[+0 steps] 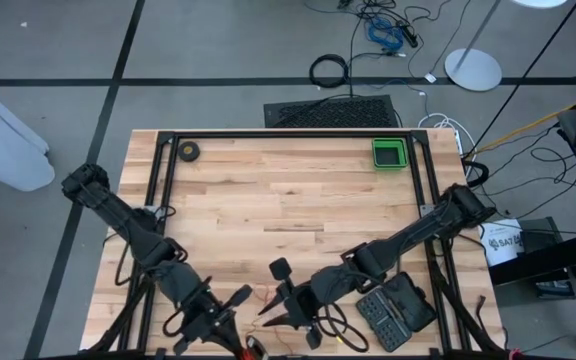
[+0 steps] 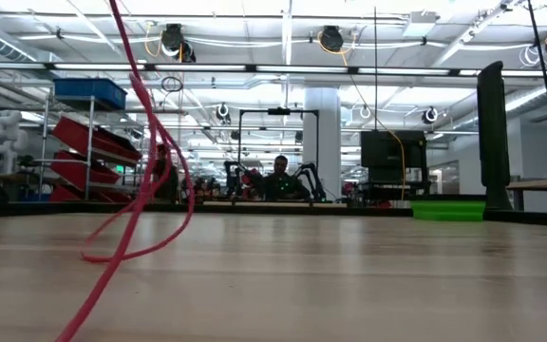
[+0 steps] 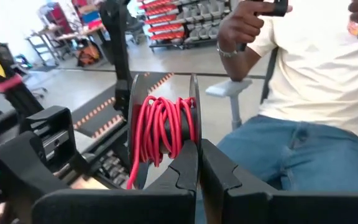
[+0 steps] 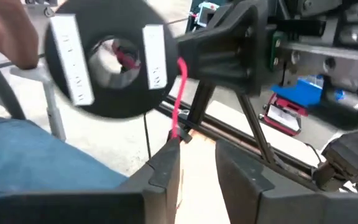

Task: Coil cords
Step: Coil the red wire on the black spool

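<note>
Between left gripper point(image 3: 197, 168) jaws — shut — red cords point(image 3: 163, 127); no readable labels.

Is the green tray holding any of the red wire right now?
No. The green tray sits at the table's far edge, while the red wire is wound on the spool.

The table point(image 1: 288, 200) is made of pale wood boards with a black frame around it. A small green tray point(image 1: 389, 153) sits at the far right corner. A little dark ring of tape point(image 1: 188, 151) lies at the far left. A flat black box point(image 1: 396, 310) rests near the right edge. Thin red cord point(image 2: 122, 247) trails across the near part of the wood.
</note>
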### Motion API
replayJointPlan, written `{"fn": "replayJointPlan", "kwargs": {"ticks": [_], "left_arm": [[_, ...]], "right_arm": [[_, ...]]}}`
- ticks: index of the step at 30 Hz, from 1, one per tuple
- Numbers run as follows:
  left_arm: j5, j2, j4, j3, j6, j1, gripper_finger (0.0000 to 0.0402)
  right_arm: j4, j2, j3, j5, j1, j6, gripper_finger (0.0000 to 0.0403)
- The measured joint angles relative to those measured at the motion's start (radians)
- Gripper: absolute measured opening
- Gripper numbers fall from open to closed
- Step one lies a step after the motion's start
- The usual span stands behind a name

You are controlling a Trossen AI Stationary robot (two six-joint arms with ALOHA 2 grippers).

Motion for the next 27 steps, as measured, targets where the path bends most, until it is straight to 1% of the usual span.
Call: {"fn": "replayJointPlan", "kwargs": {"ticks": [4,7,9,13,17,19,21,22,23,24,27], "left_arm": [[-0.103,0.000,-0.002,0.022,0.019,-0.032,0.0006],[-0.234,0.000,-0.002,0.043,0.042,-0.063,0.0006],[-0.331,0.000,-0.001,0.054,0.043,-0.083,0.0006],[-0.484,-0.011,-0.004,0.063,0.042,-0.113,0.0006],[-0.634,-0.019,-0.003,0.063,0.041,-0.127,0.0006],[-0.753,-0.026,-0.005,0.063,0.015,-0.134,0.0006],[-0.893,-0.045,-0.005,0.063,-0.020,-0.142,0.0006],[-0.966,-0.054,-0.005,0.063,-0.042,-0.146,0.0006],[-1.007,-0.068,-0.012,0.063,-0.063,-0.148,0.0006],[-1.033,-0.080,-0.017,0.063,-0.079,-0.150,0.0006],[-1.041,-0.109,-0.038,0.049,-0.084,-0.167,0.0006]], "right_arm": [[-0.078,-0.035,0.000,0.017,0.025,0.021,0.0105],[-0.127,-0.045,0.000,0.076,0.049,0.043,0.0111],[-0.149,-0.043,0.000,0.079,0.058,0.060,0.0113],[-0.139,-0.002,0.000,0.076,0.057,0.091,0.0117],[-0.103,0.049,-0.002,0.078,0.038,0.065,0.0121],[-0.075,0.065,-0.002,0.079,0.024,0.052,0.0122],[-0.049,0.079,-0.002,0.089,0.006,0.050,0.0121],[-0.034,0.088,-0.002,0.109,-0.002,0.050,0.0120],[-0.027,0.096,-0.002,0.135,-0.008,0.054,0.0119],[-0.028,0.102,-0.002,0.169,-0.015,0.061,0.0119],[-0.019,0.117,-0.002,0.252,-0.035,0.083,0.0119]]}}
